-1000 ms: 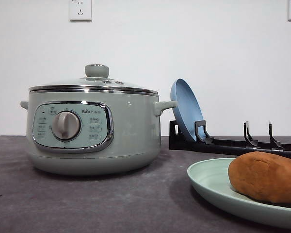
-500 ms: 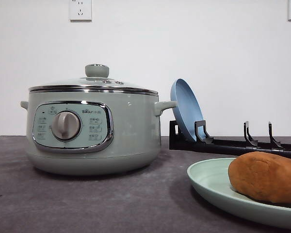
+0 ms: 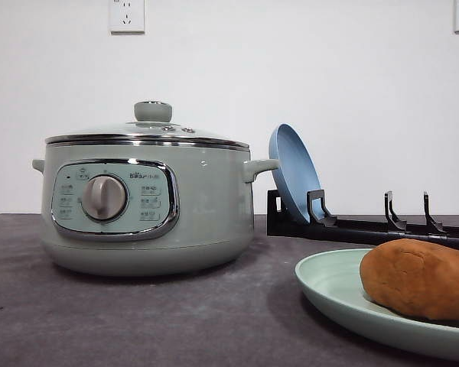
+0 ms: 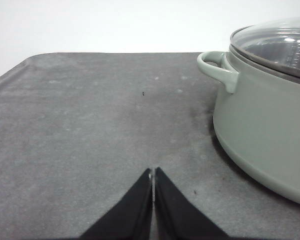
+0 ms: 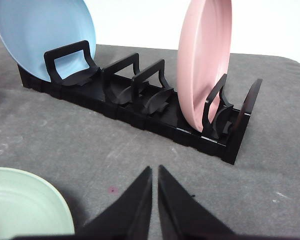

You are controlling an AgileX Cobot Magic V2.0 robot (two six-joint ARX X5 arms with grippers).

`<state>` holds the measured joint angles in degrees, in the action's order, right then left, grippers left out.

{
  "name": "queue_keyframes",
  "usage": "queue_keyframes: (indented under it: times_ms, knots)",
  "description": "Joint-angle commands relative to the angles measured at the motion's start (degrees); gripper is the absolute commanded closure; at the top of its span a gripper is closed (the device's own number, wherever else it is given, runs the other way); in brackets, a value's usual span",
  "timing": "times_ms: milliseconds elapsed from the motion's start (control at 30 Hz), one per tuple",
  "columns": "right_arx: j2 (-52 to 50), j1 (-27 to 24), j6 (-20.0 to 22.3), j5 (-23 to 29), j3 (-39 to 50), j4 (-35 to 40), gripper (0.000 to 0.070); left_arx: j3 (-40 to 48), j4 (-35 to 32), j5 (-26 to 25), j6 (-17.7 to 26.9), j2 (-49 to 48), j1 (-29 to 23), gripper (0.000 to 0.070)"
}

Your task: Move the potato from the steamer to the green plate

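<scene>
The potato (image 3: 421,279) lies on the green plate (image 3: 329,287) at lower right; the lidded steamer (image 3: 145,206) stands left of centre; left pincer (image 4: 153,175) and right pincer (image 5: 155,172) are both closed, empty.

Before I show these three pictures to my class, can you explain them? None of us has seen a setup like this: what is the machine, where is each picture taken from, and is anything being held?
This is a two-armed robot at a dark grey table. One camera looks forward over the table; one sits on each wrist.

The front view shows the steamer, lid on, and the potato lying on the green plate. Behind stands a black rack holding a blue plate.

The left wrist view shows the left gripper, two black fingers pressed together, empty, beside the steamer. The right wrist view shows the right gripper, also closed on nothing, facing the rack, where a pink plate stands too.

Nothing is held; the potato is already on its plate.
</scene>
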<state>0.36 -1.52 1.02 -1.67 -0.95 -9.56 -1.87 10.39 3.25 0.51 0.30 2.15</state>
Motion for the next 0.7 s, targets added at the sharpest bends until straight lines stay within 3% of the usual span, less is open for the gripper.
queue_keyframes:
  times_ms: [0, 667]
  knots:
    - [-0.2, 0.0, -0.6, 0.2, 0.3, 0.8, 0.0692, 1.2, 0.3, 0.2, 0.2, -0.1, 0.1, 0.0700]
    - [-0.2, 0.0, -0.6, 0.2, 0.3, 0.8, 0.0692, 1.2, 0.3, 0.2, 0.2, -0.1, 0.1, 0.0700]
